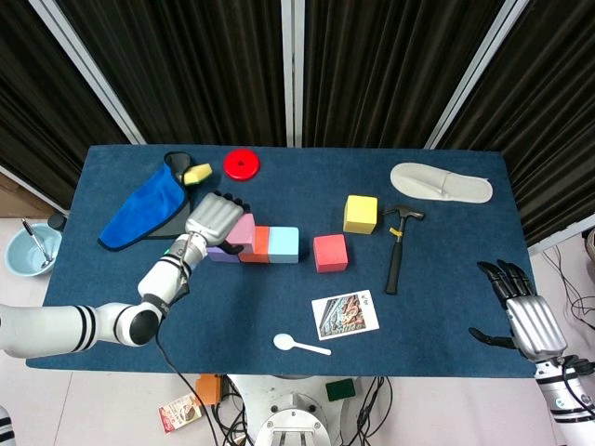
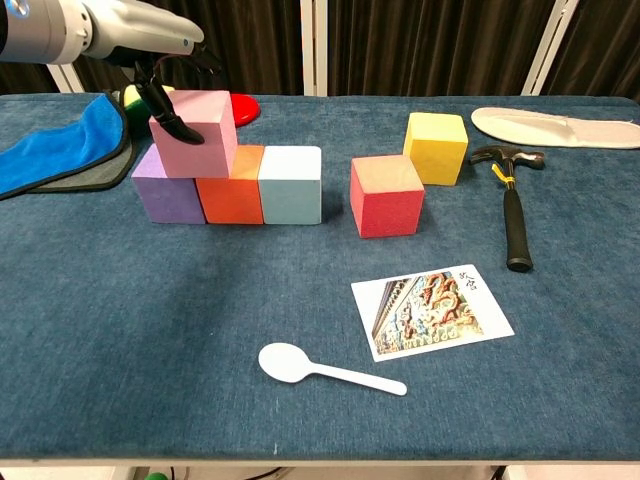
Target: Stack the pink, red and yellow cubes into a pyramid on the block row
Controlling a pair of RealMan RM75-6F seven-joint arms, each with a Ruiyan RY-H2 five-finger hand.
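Two hands show: left hand (image 1: pixel 214 217) grips the pink cube (image 2: pixel 195 133); only the head view shows the right hand (image 1: pixel 521 311), fingers spread.

The left arm (image 1: pixel 65 327) is clad in smooth white shells, broken by black bands near the elbow, with a rounded black-and-grey joint housing further along. A thin dark cable is seen trailing from that housing. The forearm narrows to a grey wrist carrying a small green mark. The left hand (image 1: pixel 212 218) is backed by a silver, ribbed plate — its fingers (image 2: pixel 160 103) are black. The right hand (image 1: pixel 521 316) is built alike — silver ribbed back, black fingers — on a white wrist.
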